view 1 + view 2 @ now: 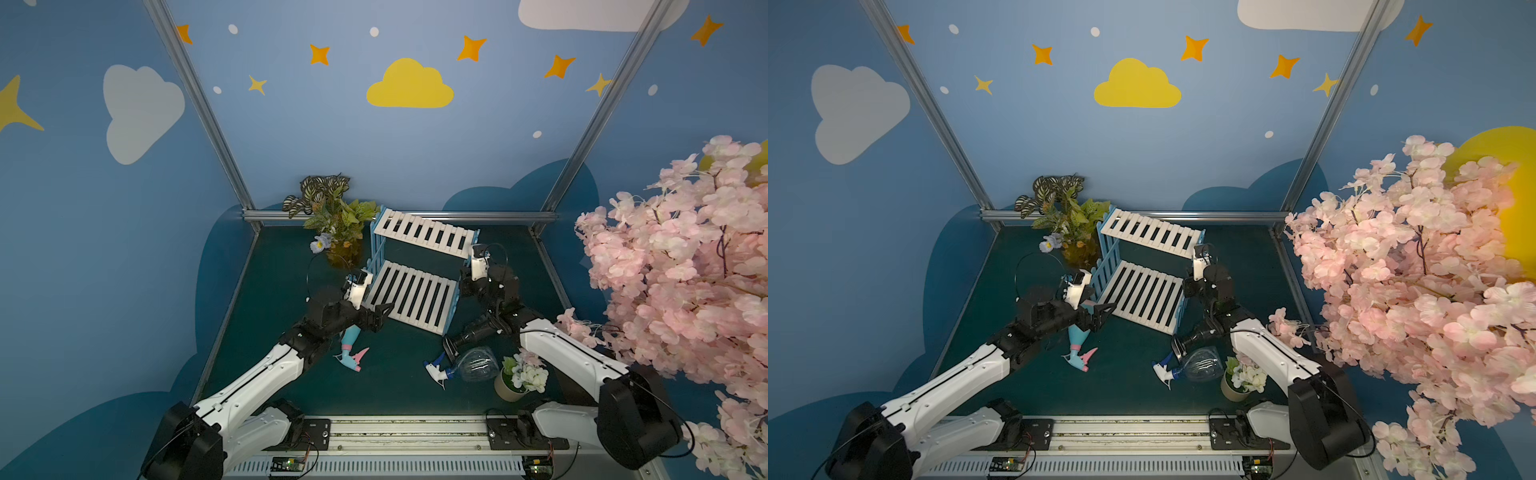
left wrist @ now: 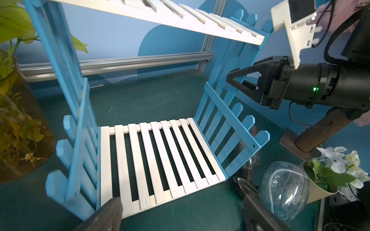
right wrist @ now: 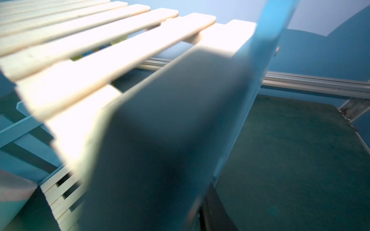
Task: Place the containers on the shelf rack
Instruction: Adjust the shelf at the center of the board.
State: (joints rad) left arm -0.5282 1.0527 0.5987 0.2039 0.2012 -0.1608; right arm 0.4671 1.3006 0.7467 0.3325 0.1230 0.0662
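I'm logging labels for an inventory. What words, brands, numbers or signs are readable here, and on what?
None can be read.
The blue bottle, clear bottle, dark bottle and rack show no print.
The circuit boards may carry markings, too small to read.

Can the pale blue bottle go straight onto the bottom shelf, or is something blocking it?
The shelf rack's lower tier is bare. Only the open left pincer hangs between the light blue bottle and that tier's front edge.

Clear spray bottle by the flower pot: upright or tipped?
Tipped. The clear spray bottle lies on its side on the green mat, trigger head pointing away from the cream flower pot.
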